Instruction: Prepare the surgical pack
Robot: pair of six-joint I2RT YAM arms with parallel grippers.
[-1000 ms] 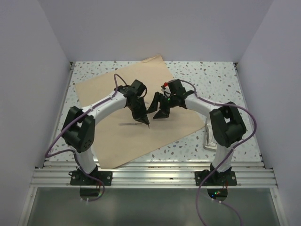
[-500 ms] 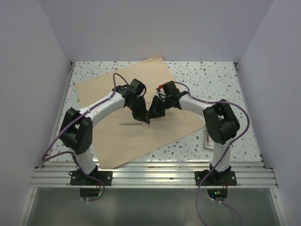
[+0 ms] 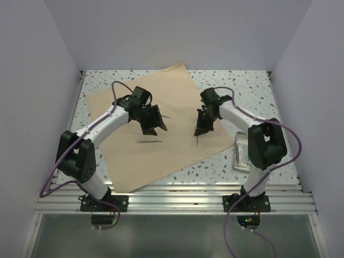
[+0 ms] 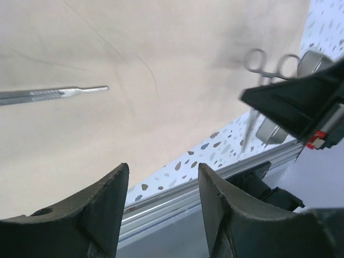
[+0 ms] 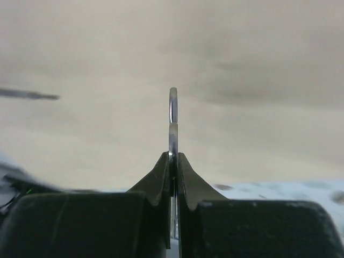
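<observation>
one surgical pack (image 3: 161,158), one steel handle (image 4: 54,92), one ring-handled instrument (image 5: 172,129), one tray (image 3: 238,156)

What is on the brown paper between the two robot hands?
Nothing: in the top view, only bare surgical pack paper lies between the left gripper and right gripper.

left arm (image 3: 105,121) extended, jaws apart | right arm (image 3: 236,114) extended, jaws clamped shut
</observation>
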